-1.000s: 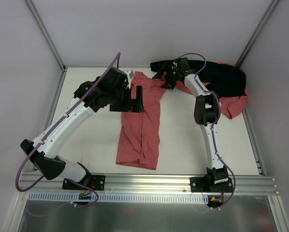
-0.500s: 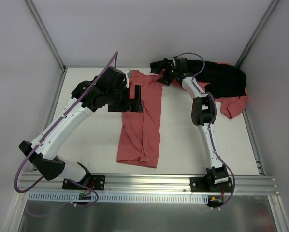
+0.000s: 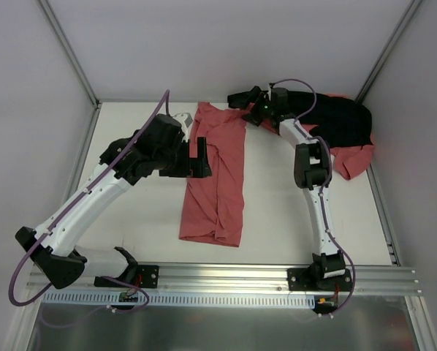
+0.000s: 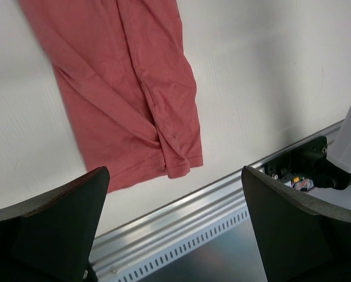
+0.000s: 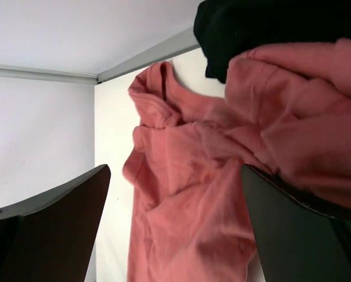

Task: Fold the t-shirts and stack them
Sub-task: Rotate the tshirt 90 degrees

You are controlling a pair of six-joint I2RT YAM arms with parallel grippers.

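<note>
Laid lengthwise on the table (image 3: 145, 212): one salmon-red t-shirt (image 3: 215, 183), folded to a narrow strip, collar at the far end. Heaped in the far right corner: more salmon-red cloth (image 3: 354, 157) under a black garment (image 3: 343, 121). At the strip's left edge: left end effector (image 3: 202, 157), spread wide, empty. Near the collar, beside the heap: right end effector (image 3: 246, 102), likewise wide apart, gripping nothing.

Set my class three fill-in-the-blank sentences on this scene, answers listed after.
1. The salmon-red t-shirt lies stretched out between the two robot ____.
2. At the far right, a ____ garment lies over more salmon-red cloth.
3. The jaws of the left gripper and right gripper both stand ____.
Answers: arms; black; open.
</note>
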